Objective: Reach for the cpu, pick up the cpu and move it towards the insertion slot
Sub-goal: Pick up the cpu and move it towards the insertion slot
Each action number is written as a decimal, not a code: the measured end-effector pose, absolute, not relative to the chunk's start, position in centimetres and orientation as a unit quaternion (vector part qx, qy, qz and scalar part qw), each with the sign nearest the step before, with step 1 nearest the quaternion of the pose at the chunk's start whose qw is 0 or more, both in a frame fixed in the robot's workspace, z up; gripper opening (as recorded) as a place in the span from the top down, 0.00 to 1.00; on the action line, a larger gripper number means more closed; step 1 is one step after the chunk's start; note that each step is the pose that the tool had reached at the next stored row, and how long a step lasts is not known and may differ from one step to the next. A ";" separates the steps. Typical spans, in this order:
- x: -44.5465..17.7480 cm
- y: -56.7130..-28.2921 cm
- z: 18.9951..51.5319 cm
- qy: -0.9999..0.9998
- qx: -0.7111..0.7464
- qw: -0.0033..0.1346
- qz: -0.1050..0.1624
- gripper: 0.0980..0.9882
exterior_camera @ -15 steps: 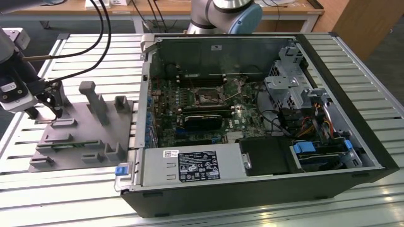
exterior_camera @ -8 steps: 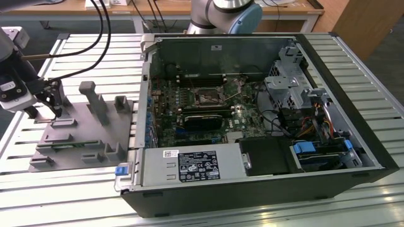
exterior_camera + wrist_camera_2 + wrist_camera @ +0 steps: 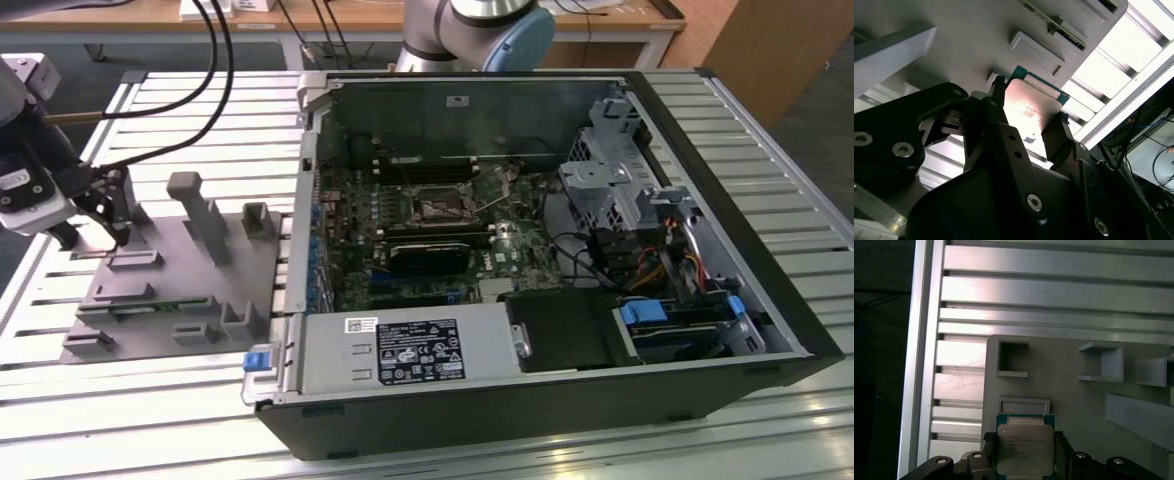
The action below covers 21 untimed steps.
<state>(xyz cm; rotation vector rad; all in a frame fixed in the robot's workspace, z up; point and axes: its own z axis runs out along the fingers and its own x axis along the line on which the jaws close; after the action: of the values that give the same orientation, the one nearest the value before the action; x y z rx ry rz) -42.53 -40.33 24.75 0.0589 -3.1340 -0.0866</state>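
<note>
Gripper (image 3: 94, 235) sits at the exterior view's left, mid-height, low over a grey plate (image 3: 167, 280) on the slatted bench (image 3: 134, 420). Grey posts (image 3: 200, 215) stand on the plate just to the frame-right of it.

In the first wrist view we see the cpu (image 3: 1024, 445) between the jaws, with a dark finger (image 3: 988, 447) against one edge and another against the opposite edge. So the jaws are grasping the cpu. Its metal top faces the camera, and a green rim shows along the far edge. That rim lies just beside a shallow rectangular pocket (image 3: 1024, 405) on the plate. We cannot tell whether the chip is off the plate or resting on it.

The second wrist view shows the same grip. The cpu (image 3: 1031, 112) catches a bright glare, and black fingers (image 3: 996, 100) flank it on both sides.

The slot (image 3: 441, 205) is near the centre of the exterior frame, on the motherboard inside the open case (image 3: 534, 410). It has a dark middle and a silver frame, and it is well apart from the gripper and cpu. A long black card (image 3: 427, 258) lies just below the slot in the frame. The arm base (image 3: 474, 30) stands at upper centre, behind the case. Black cables (image 3: 200, 60) hang at upper left.
</note>
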 end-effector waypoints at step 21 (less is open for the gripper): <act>-42.5 -40.3 25.9 -0.999 0.019 0.003 -0.028 0.50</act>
<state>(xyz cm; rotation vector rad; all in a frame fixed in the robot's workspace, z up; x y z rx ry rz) -42.53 -40.33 25.91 0.0590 -3.1340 -0.0870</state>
